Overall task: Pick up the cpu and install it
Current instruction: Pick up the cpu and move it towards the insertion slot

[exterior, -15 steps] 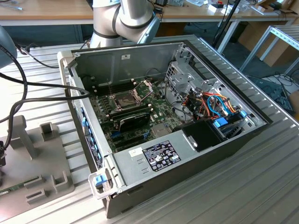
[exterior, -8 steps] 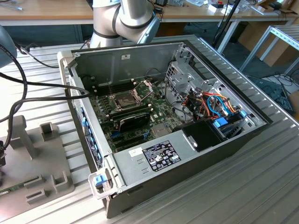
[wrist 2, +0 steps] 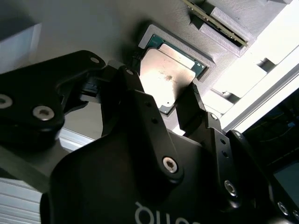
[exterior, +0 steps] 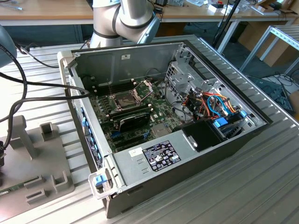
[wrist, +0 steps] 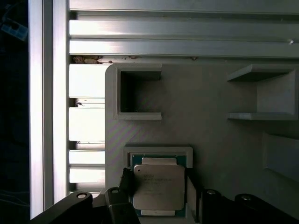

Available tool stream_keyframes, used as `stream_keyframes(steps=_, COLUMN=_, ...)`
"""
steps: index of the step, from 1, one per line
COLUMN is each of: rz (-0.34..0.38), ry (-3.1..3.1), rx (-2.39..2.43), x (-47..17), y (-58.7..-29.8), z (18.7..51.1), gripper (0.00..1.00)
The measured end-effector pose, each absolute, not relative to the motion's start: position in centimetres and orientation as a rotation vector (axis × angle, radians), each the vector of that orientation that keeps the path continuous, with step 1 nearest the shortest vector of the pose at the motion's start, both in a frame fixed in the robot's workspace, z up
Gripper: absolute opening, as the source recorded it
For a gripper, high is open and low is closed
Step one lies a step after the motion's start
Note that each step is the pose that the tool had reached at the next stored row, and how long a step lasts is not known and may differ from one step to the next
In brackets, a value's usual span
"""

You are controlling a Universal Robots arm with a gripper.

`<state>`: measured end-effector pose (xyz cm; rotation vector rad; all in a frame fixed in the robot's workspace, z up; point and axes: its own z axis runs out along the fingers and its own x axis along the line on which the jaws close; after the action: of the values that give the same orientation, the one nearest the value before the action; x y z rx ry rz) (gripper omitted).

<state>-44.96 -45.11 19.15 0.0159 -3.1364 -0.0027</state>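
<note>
Second wrist view: cpu (wrist 2: 169, 72) right at gripper (wrist 2: 162, 88)

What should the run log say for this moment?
phase: pick | gripper: down at cpu | cpu: flat in grey holder recess | socket: frame raised, inside computer case
</note>
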Motion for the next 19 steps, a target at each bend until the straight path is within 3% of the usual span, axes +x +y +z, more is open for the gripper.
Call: stream_keyframes(steps=19, rz=-0.003, ry=-3.136, rx=0.025, x=-45.0, y=-45.1, z=20.3, gripper=0.55)
